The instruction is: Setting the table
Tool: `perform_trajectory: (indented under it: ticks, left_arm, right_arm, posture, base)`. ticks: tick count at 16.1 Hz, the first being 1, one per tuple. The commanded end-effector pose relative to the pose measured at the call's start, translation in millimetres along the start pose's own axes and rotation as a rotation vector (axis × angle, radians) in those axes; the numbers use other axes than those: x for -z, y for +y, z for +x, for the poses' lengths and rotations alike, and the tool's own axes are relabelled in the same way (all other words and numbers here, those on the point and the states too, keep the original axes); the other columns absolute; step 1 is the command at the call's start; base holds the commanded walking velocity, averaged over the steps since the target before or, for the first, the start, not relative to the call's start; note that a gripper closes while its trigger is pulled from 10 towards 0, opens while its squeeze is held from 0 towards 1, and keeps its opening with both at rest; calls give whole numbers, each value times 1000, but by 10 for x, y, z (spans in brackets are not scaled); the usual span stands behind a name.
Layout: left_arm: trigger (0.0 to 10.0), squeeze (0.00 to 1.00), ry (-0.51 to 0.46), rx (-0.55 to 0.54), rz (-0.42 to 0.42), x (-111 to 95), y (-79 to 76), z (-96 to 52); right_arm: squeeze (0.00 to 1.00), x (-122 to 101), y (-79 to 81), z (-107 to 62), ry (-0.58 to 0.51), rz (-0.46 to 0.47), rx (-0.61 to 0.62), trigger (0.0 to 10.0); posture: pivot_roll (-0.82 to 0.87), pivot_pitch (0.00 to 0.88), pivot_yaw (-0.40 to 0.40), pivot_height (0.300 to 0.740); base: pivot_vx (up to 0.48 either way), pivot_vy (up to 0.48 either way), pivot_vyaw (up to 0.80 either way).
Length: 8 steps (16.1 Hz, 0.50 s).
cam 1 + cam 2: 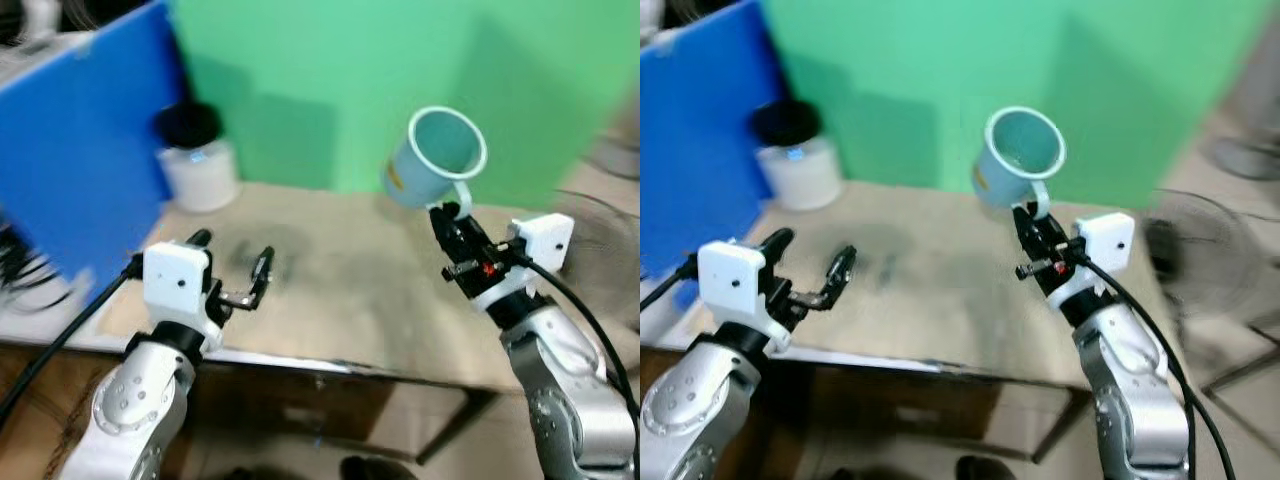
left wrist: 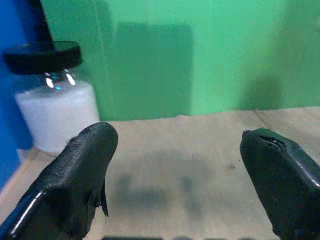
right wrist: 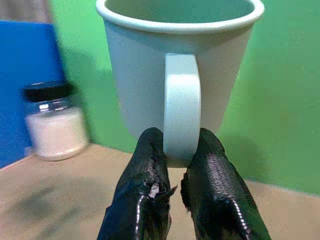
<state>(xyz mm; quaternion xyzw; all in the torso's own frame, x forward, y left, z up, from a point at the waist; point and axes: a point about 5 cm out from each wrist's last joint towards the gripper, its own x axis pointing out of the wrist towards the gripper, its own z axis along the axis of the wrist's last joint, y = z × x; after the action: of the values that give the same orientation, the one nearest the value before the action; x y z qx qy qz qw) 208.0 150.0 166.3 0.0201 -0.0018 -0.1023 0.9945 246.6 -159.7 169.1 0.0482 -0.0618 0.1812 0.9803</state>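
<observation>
- left eye view: the right gripper point(image 1: 447, 215) holds a pale blue mug point(image 1: 436, 158) by its handle, lifted above the wooden table point(image 1: 350, 300), tilted with its mouth toward the camera. the left gripper point(image 1: 232, 262) hovers well above the table's near left part, fingers spread apart with nothing between them. a jar point(image 1: 196, 160) of white stuff with a black lid stands at the table's far left, beside a blue board point(image 1: 80, 150), with a green wall point(image 1: 350, 80) behind.
- right eye view: same scene; a fan point(image 1: 1205, 265) stands off the table's right side.
- left wrist view: both fingers point(image 2: 75, 185) sit wide apart over bare tabletop, the jar ahead near the wall.
- right wrist view: the fingers point(image 3: 145, 200) are pinched on the lower part of the mug's handle point(image 3: 182, 105), the mug upright against the green wall, the jar well off to one side.
</observation>
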Motion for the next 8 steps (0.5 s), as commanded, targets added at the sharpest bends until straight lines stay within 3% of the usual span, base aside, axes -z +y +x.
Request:
perform_trajectory:
  ticks: [1, 8]
  left_arm:
    - [10000, 0, -6, -63, 2, -17, 68, -20]
    - [10000, 0, 6, -147, 52, -13, 155, -137]
  right_arm:
    - [0, -64, -10, -9, -12, 3, 34, 10000]
    - [0, 15, -59, -85, 73, 7, 149, 10000]
  posture:
    - [15, 0, 13, 740]
    - [36, 9, -8, 740]
  base:
    - [0, 0, -800]
    - [0, 0, -800]
